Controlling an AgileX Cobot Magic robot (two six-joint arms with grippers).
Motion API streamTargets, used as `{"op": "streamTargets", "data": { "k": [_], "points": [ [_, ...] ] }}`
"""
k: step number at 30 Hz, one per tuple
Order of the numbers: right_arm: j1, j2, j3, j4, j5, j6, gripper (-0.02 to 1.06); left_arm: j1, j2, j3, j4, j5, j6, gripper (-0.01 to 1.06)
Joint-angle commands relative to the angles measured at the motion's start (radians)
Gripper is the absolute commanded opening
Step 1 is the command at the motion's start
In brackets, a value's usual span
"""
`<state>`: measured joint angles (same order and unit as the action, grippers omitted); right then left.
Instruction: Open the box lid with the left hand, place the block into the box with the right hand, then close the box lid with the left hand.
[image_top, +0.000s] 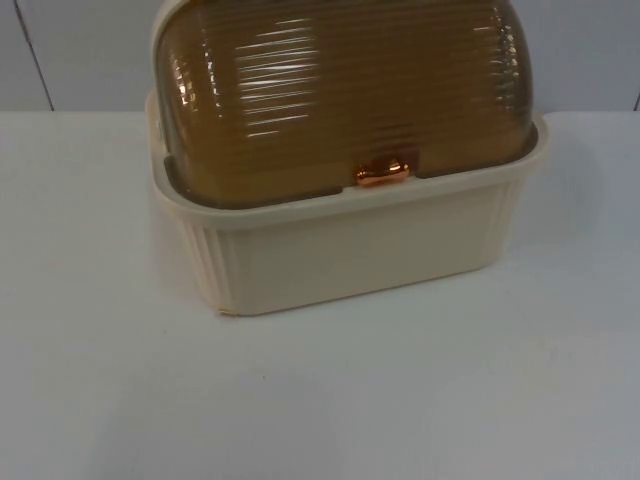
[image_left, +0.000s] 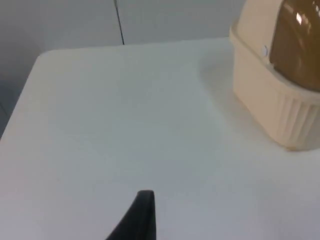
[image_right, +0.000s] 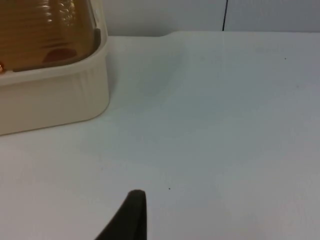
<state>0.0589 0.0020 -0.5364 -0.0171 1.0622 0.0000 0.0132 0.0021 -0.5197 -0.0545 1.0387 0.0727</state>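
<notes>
A cream ribbed box (image_top: 380, 250) stands at the back middle of the white table. Its amber, ribbed, see-through domed lid (image_top: 340, 90) is down on the rim, with a copper handle (image_top: 383, 172) at the front edge. My left gripper (image_left: 142, 215) hangs over bare table off the box's (image_left: 270, 105) left end, well apart from it. My right gripper (image_right: 132, 215) hangs over bare table off the box's (image_right: 55, 100) right end, also apart. A dim reddish shape (image_right: 60, 52) shows through the lid (image_right: 45, 30); I cannot tell what it is.
The grey partition wall (image_top: 80, 50) rises right behind the box. The white table top (image_top: 320, 400) spreads wide in front of the box and to both sides. Its left edge (image_left: 20, 100) lies near the left arm.
</notes>
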Motion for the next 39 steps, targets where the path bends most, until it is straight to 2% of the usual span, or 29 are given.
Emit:
{"op": "streamTargets", "data": {
  "k": [1,14,19,22,25,27,39],
  "points": [
    [-0.004,-0.002,0.017,-0.006,0.016,-0.007,1.05,-0.008,-0.002,0.018,0.011,0.032,0.015,1.05],
    [-0.004,-0.002,0.022,-0.006,0.016,-0.007,1.05,-0.008,-0.002,0.023,-0.015,0.036,-0.008,1.05],
    [-0.004,-0.002,0.022,-0.006,0.016,-0.007,1.05,-0.008,-0.002,0.025,0.163,0.045,-0.273,1.05],
    [-0.004,-0.002,0.022,-0.006,0.016,-0.007,1.05,-0.008,-0.002,0.025,0.146,0.047,-0.251,1.05],
    [-0.004,-0.002,0.022,-0.006,0.016,-0.007,1.05,-0.008,-0.002,0.025,0.075,0.038,-0.143,1.05],
    [-0.004,-0.002,0.022,-0.006,0.016,-0.007,1.05,-0.008,-0.002,0.025,0.062,0.037,-0.126,1.05],
    [-0.004,-0.002,0.021,0.001,0.016,0.0,1.05,-0.008,-0.002,0.025,0.06,0.037,-0.126,1.05]
  ]
}}
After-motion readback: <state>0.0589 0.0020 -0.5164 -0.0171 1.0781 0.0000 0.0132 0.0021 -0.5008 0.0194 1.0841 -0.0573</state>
